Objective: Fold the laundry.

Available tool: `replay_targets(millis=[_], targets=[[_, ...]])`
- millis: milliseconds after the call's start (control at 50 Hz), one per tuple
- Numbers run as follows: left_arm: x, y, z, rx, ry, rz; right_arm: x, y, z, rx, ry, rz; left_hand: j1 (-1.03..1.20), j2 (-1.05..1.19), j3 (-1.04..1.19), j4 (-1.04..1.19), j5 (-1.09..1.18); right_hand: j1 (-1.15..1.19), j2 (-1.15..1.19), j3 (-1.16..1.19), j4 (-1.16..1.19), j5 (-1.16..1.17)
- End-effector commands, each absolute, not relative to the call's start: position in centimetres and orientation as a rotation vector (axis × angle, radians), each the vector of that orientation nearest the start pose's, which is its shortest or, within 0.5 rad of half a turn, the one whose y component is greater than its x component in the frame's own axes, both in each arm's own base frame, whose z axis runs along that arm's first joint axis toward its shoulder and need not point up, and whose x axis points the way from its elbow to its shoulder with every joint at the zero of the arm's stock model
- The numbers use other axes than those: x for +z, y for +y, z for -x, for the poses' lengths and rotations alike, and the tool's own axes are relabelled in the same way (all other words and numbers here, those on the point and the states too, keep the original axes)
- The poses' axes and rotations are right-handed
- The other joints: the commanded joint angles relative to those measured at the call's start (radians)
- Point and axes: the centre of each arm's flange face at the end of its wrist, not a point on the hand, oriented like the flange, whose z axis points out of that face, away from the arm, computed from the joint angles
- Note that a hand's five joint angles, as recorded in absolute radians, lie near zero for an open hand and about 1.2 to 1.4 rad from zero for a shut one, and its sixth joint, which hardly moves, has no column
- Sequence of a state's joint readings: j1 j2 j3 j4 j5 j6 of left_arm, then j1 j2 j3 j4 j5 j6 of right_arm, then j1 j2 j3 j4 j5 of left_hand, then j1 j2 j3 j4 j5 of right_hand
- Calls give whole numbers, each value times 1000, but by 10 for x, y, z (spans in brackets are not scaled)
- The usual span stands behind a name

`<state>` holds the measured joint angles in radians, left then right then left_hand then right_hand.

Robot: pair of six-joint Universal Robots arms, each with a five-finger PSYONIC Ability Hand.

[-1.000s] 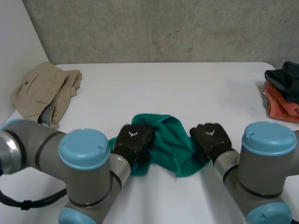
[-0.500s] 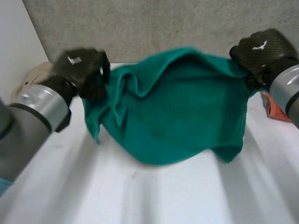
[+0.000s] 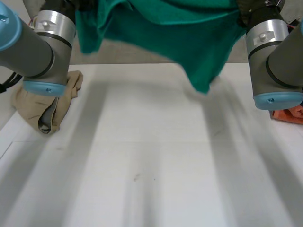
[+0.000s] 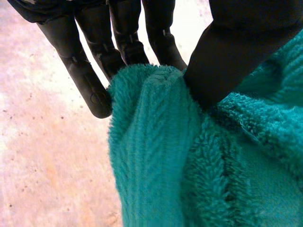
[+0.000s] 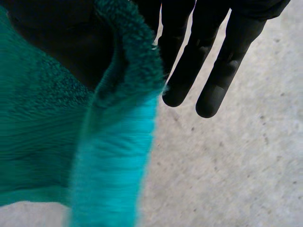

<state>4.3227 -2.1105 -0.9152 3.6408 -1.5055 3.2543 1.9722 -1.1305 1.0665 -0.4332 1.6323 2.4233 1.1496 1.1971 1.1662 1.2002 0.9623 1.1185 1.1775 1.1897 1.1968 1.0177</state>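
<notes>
Lifted higher than half a second ago, the teal-green terry towel now hangs well clear of the white surface, spread between the two hands with its lowest corner dangling toward the robot's right. The left hand pinches one bunched upper edge between thumb and fingers, while the right hand clamps the opposite edge the same way, thumb against straight fingers. Soft, light and limp, the cloth looks likely to sag and bunch rather than hold a shape, so its top corners seem the surest places to grip.
</notes>
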Motion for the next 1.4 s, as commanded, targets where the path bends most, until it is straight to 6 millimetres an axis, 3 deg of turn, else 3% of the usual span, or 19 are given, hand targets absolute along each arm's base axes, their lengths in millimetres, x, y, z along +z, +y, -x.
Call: replay_targets(millis=[20,120,200,220,240,300,360,380,440,500,520,600,700,780,880,940,1140,1300,1400], targets=[[305,-368,282,-2744,1891,-555,310,-330,-280,-2744,1714,1068,247,199,230,196,259,278,219,207,199,204],[246,-356,275,-2505,2124,-628,260,-312,-277,-2461,1911,1247,247,199,230,196,259,278,219,207,199,204],[188,-346,272,-2276,2251,-738,198,-301,-280,-2158,2067,1387,247,199,230,196,259,278,219,207,199,204],[177,-345,272,-2229,2262,-770,169,-298,-282,-2041,2128,1433,247,199,230,196,259,278,219,207,199,204],[156,-341,272,-2135,2275,-842,157,-296,-284,-1993,2153,1456,247,199,230,196,259,278,219,207,199,204],[137,-337,271,-2030,2238,-947,137,-289,-289,-1918,2180,1491,247,199,230,196,259,278,219,207,199,204],[135,-330,270,-1973,2177,-1038,135,-287,-289,-1911,2192,1490,-242,-289,-258,-292,-229,171,112,100,93,98],[143,-326,268,-1968,2142,-1062,135,-286,-289,-1912,2196,1488,-487,-535,-504,-538,-475,-216,-275,-288,-295,-290],[162,-319,267,-2003,2098,-1056,133,-284,-288,-1901,2214,1473,-627,-675,-644,-678,-615,-800,-859,-871,-878,-874],[190,-307,266,-2071,2041,-1038,141,-283,-284,-1915,2239,1386,-719,-766,-735,-769,-706,-857,-916,-928,-936,-931],[201,-301,263,-2095,2021,-1027,156,-284,-281,-1958,2234,1305,-722,-769,-738,-772,-709,-878,-937,-949,-956,-951],[219,-281,254,-2126,1995,-1008,188,-276,-275,-2012,2207,1109,-704,-752,-721,-755,-691,-878,-937,-949,-956,-952],[222,-258,243,-2131,2051,-970,205,-271,-263,-1960,2241,930,-637,-684,-653,-687,-624,-866,-925,-937,-945,-940],[208,-243,238,-2098,2222,-912,199,-267,-245,-1777,2388,869,-593,-640,-609,-643,-580,-843,-902,-914,-921,-916],[199,-235,237,-2055,2380,-857,189,-256,-241,-1618,2431,893,-478,-526,-495,-529,-465,-740,-799,-811,-818,-814],[195,-239,236,-2033,2426,-818,186,-254,-242,-1604,2429,900,-375,-423,-392,-426,-363,-740,-799,-811,-818,-814],[177,-263,237,-1937,2487,-799,179,-248,-239,-1575,2439,919,-419,-467,-436,-470,-407,-749,-808,-820,-827,-822],[154,-234,227,-1680,2654,-828,175,-237,-235,-1559,2451,1020,-364,-411,-380,-414,-351,-702,-761,-773,-780,-776],[143,-220,222,-1598,2700,-840,171,-232,-231,-1557,2466,1154,-325,-373,-342,-376,-313,-523,-582,-594,-601,-597]])
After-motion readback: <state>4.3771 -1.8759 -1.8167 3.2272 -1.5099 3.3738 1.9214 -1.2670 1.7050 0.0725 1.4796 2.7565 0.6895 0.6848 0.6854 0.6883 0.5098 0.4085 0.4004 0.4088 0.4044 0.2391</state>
